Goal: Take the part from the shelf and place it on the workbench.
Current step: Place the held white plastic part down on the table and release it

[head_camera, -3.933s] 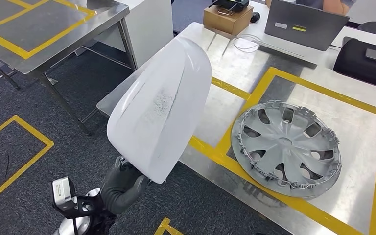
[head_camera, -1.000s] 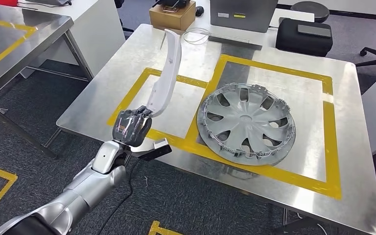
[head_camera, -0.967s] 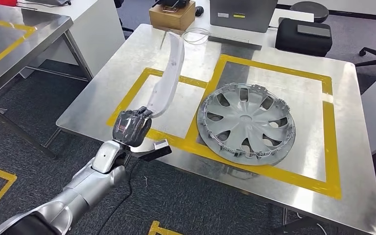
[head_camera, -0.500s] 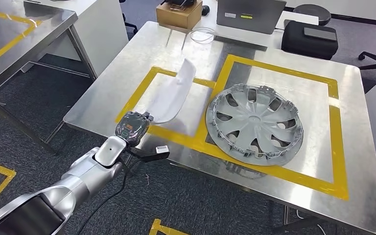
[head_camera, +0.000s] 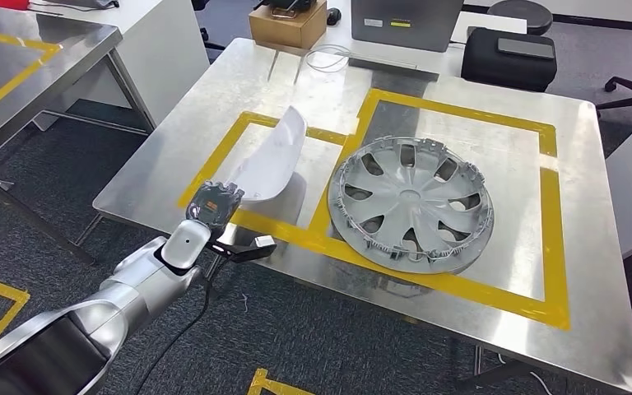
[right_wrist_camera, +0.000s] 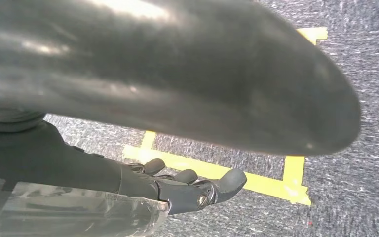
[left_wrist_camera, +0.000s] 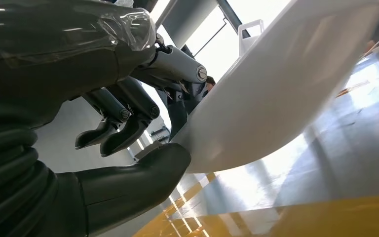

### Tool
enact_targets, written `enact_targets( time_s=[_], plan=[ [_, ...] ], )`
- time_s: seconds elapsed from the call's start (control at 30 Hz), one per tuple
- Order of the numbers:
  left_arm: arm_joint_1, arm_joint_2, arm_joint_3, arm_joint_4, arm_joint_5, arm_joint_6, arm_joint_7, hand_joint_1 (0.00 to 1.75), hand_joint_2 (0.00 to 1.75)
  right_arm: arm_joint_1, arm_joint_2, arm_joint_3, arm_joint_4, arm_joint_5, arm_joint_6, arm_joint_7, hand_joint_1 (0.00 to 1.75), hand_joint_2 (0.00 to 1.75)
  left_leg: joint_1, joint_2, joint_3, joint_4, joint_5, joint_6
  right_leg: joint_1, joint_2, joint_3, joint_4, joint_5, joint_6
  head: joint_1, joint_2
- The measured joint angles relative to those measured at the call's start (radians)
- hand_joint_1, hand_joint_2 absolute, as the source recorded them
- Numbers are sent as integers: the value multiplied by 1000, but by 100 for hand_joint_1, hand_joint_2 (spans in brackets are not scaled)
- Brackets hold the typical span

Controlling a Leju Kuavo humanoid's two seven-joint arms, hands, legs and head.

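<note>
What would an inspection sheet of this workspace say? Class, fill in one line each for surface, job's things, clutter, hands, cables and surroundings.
Surface: steel workbench with yellow tape frames.
Job's things: white part tilted over the left frame, its lower end near the top; whether it touches cannot be told.
Clutter: grey wheel cover lying in the right frame.
Hands: left hand grips the white part's lower end; right hand hangs over the carpet, holding nothing.
Cables: white cable coiled at the workbench's far edge.
Surroundings: cardboard box, laptop, black case, second steel table, grey carpet with yellow tape.
</note>
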Motion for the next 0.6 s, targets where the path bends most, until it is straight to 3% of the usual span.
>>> enact_targets(
  time_s=[0.07,0.13,0.27,0.33,0.4,0.47,0.5,0.57,0.6],
  plan=[
    [-3,5,-3,3,0,0,3,175,175,0,-2,4,-6,-1,-1,2,0,0,-2,-1,64,-131,66,15,2,3,3,0,0,0,0,0],
    [-9,9,-6,5,0,2,6,175,175,0,-2,7,-13,-2,-3,3,0,0,-9,-1,121,-245,102,30,7,4,0,0,1,3,1,0],
    [-16,11,-8,7,0,21,26,0,175,0,-7,19,-24,-9,-10,4,0,0,-16,2,140,-287,112,41,8,1,-6,-2,5,16,2,0],
    [-20,12,-4,7,3,51,41,0,87,0,-12,29,-28,-14,-12,5,0,0,-10,5,149,-305,125,49,9,0,-32,47,-22,16,3,0],
    [-20,14,2,9,13,85,45,0,0,0,-17,38,-30,-20,-13,7,0,0,-10,6,149,-311,131,54,7,0,-92,177,-77,12,4,0],
    [-13,15,12,10,32,109,35,0,0,0,-22,45,-32,-26,-13,10,0,0,-10,6,147,-309,131,54,4,-1,-138,278,-105,18,4,0],
    [-8,16,19,11,45,120,27,0,0,0,-25,48,-32,-29,-13,12,0,0,-10,5,147,-307,130,53,2,-1,-134,270,-97,27,4,0],
    [-3,16,38,12,71,142,9,0,0,-1,-30,54,-33,-34,-13,15,0,0,-8,3,146,-300,126,47,-4,-4,-71,146,-47,47,4,0],
    [-2,16,47,12,82,154,2,0,0,-1,-32,58,-33,-36,-13,16,0,0,-10,2,144,-294,122,41,-5,-6,-34,77,-26,51,4,0]
  ],
)
